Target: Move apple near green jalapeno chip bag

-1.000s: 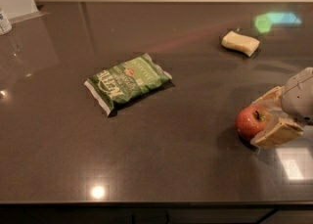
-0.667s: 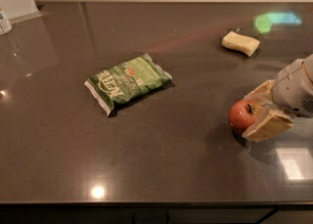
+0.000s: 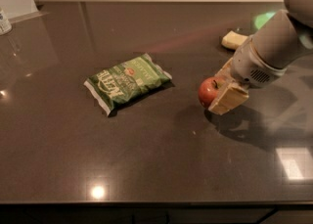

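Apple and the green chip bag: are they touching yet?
Apart. The camera view shows bare counter between the apple and the green jalapeno chip bag; the gripper, right of the bag, grips the apple.

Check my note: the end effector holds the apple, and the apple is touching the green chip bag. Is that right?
Not quite. The end effector does hold the apple, but the apple is not touching the green chip bag. The camera view shows bare counter between them.
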Available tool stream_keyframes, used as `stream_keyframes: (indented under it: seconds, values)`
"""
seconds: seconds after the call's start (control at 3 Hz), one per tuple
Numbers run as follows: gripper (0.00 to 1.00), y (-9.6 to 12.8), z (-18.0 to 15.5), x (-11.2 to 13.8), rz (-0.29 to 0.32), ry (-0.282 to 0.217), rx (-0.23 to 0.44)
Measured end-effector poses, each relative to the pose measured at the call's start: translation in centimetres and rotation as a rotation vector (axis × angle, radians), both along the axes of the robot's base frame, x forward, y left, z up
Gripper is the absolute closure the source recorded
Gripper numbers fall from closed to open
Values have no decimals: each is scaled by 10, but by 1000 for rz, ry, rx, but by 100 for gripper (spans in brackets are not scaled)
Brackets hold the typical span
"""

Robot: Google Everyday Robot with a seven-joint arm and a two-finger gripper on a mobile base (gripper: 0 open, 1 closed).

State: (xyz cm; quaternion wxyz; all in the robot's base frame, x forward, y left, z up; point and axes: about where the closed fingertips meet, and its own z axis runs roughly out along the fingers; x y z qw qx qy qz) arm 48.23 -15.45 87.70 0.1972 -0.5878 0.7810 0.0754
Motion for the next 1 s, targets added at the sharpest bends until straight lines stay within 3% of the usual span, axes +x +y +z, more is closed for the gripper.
stream_keyframes:
  seconds: [1.0]
  values:
    - [100, 50, -12, 60, 7, 18, -24]
